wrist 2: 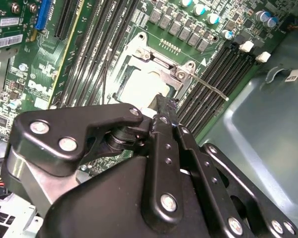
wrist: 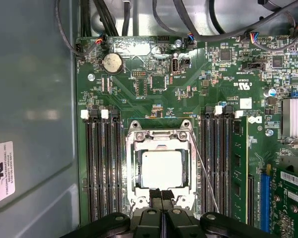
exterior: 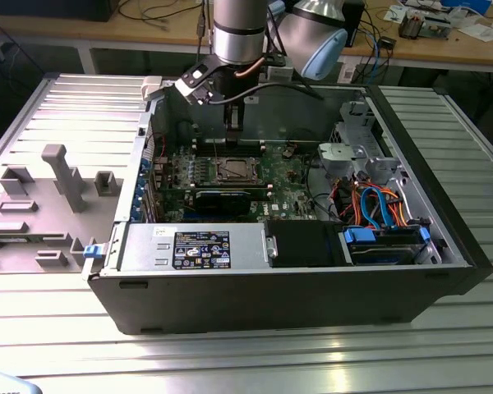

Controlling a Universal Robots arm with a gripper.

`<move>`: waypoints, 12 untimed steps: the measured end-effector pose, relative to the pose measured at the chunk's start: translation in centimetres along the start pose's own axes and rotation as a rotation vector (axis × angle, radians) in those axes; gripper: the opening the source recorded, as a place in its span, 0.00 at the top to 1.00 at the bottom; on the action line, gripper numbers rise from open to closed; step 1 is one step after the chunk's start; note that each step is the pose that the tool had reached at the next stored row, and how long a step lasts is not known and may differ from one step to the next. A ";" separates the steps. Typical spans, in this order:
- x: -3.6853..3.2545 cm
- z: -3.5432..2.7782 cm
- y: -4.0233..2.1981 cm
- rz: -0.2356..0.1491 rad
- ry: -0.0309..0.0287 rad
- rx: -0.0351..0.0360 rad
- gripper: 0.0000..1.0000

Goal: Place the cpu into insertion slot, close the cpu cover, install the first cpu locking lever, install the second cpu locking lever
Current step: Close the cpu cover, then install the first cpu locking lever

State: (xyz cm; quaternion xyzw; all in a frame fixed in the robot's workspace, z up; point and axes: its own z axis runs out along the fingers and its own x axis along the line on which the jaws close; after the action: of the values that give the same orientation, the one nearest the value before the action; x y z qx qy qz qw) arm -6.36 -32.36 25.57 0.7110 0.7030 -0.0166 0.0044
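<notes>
Black linkage of the claw is seen closest in both wrist views, its two fingertips pressed together with nothing between them. The tips are held in the air above the insertion slot, not touching the frame there. The cpu is seated flat in the slot. The cpu cover is laid down around it, with the chip's pale top framed by its window. A thin locking lever is angled away from the socket, across the memory slots. In the exterior view the claw is positioned inside the open computer case, which is set on the counter.
</notes>
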 end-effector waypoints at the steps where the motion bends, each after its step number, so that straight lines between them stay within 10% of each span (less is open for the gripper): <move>1: 0.00 0.00 0.00 0.000 0.0001 0.0001 0.89; 12: 0.00 -0.01 0.00 -0.023 -0.0003 -0.0005 0.89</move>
State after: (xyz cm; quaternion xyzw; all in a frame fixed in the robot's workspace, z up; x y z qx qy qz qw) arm -6.36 -32.36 25.58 0.7029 0.7111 -0.0166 0.0045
